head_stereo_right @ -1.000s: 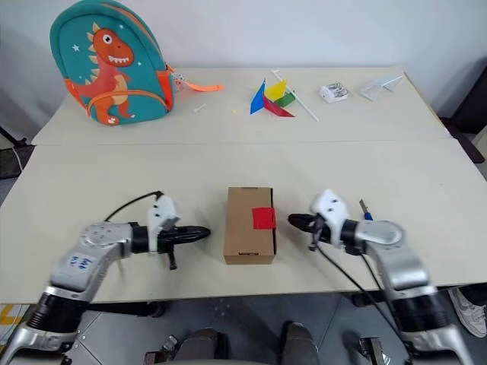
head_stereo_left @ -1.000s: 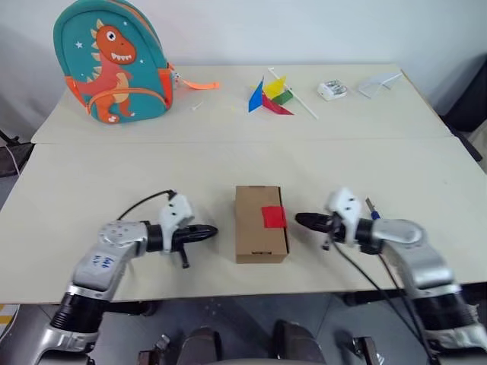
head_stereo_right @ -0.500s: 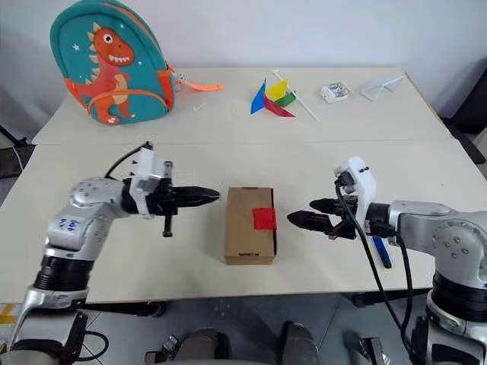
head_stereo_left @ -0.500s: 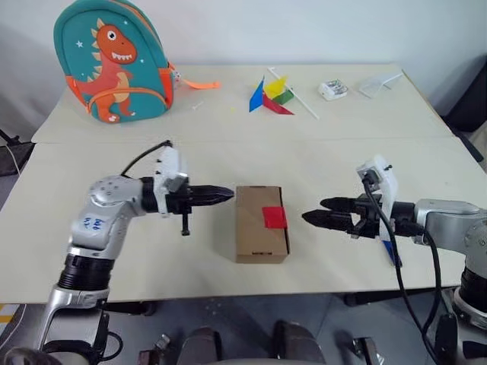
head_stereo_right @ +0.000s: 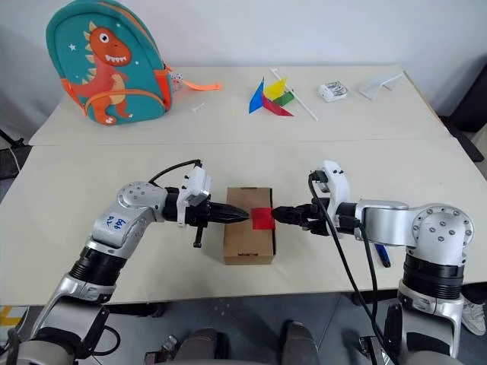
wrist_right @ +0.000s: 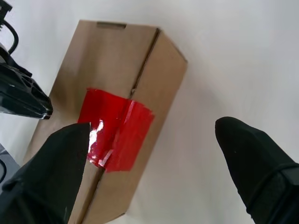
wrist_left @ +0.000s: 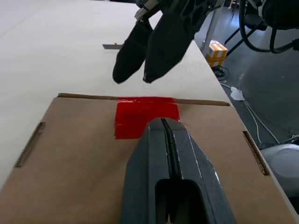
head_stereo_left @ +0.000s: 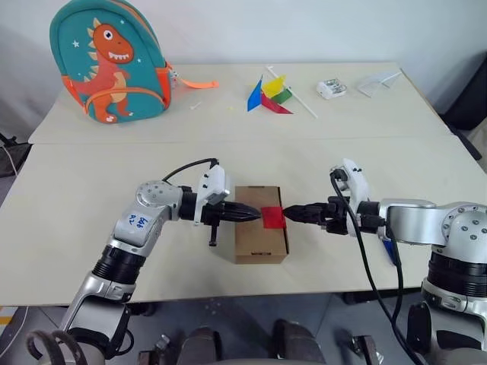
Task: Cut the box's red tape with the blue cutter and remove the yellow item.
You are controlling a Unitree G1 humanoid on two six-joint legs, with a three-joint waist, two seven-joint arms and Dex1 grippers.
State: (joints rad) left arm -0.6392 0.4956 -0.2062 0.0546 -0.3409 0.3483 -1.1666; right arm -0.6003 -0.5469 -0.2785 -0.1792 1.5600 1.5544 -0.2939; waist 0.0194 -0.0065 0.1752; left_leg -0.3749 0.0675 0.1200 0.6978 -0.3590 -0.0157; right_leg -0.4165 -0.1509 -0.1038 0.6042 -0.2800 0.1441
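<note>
Both arms wear smooth silver-grey shells with black ribbed joints, and a small white block sits behind each black-fingered tool: left tool [head_stereo_left: 251,215], right tool [head_stereo_left: 293,214]. Black cables loop from both wrists; blue handwriting marks the left arm.

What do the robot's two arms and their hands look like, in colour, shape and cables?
Both arms are silver-grey metal with rounded joints and black bands. The left hand and right hand each have two tapered black fingers behind a white wrist block. A black cable loops along each arm. The left arm bears a blue handwritten mark.
</note>
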